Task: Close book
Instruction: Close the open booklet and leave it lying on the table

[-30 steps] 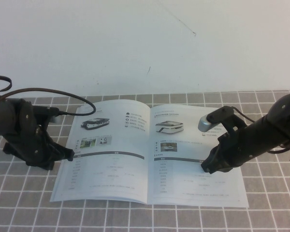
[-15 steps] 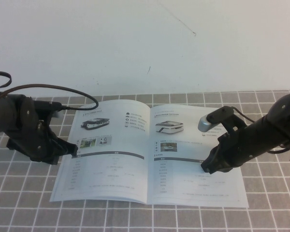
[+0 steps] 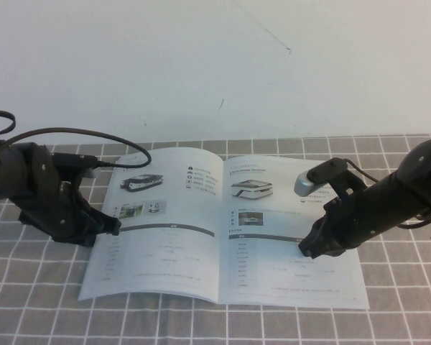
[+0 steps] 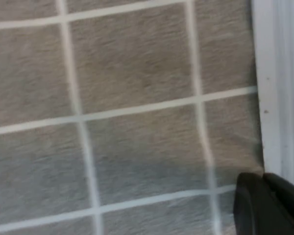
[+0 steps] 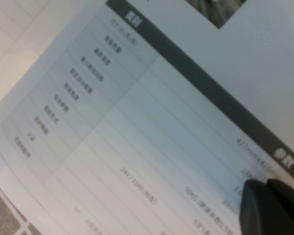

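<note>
Book [image 3: 223, 230]: lay open on the checked worktop [image 3: 43, 287], both printed pages face up, spine down the middle. Neither half stood raised.

My left gripper [image 3: 109, 227]: low at the book's left edge, about halfway along it, touching or just beside the paper. The wrist view showed only its dark tip against that white edge. I could not tell whether it was wide, narrow or holding the edge.

My right gripper [image 3: 306, 249]: on the book's right page, toward its outer half, tip down on the print. It was narrow, tips together, holding nothing. I judged it was pinning that side flat.

Done: both arms were placed at the book, one at the edge to be turned and one steadying the other page.

Left: the whole closing. The left half had yet to be lifted, swung over the spine and laid on the right page, and my right gripper had to clear that page first.
</note>
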You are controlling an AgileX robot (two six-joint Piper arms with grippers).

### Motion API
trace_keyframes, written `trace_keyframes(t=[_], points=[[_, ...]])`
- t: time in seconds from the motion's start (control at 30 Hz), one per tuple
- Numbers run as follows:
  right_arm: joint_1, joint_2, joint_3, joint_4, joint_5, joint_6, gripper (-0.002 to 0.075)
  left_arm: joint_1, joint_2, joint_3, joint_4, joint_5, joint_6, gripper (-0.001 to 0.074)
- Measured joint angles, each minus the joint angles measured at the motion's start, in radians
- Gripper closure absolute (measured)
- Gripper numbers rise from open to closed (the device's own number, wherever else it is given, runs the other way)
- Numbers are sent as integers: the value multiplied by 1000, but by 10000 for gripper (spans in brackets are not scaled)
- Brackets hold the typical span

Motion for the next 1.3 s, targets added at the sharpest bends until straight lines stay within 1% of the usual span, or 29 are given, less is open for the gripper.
trace_keyframes(t=[0.2,0.37,0.43,0.57,0.67,0.77,0.87,0.97,1.07,1.13,1.23,1.3], points=[[0,0,0,-2,2,3,729,-13,6,0,-192,-4,136,737],[0,0,0,-2,2,3,729,-45,15,0,-376,-11,216,737],[-2,0,0,-4,2,3,729,-63,20,0,-494,-11,295,737],[-2,0,0,-4,7,3,729,-93,20,2,-820,-11,554,737],[-2,0,0,-8,20,1,729,-101,8,2,-1046,2,701,737],[-2,0,-2,-17,40,-24,729,-104,-11,2,-1280,58,816,737],[-2,-4,-7,-47,67,-33,729,-104,-24,2,-1485,177,912,737],[-2,-19,-10,-99,98,-33,729,-106,-28,0,-1540,308,978,737],[-2,-52,-20,-184,133,-4,729,-110,-34,-6,-1549,367,993,737],[-2,-82,-19,-252,151,31,729,-110,-49,-8,-1551,374,999,737],[-2,-160,-19,-432,181,142,729,-110,-95,-8,-1555,375,1007,737],[-2,-209,-19,-527,198,220,729,-110,-141,-8,-1555,340,1011,737]])
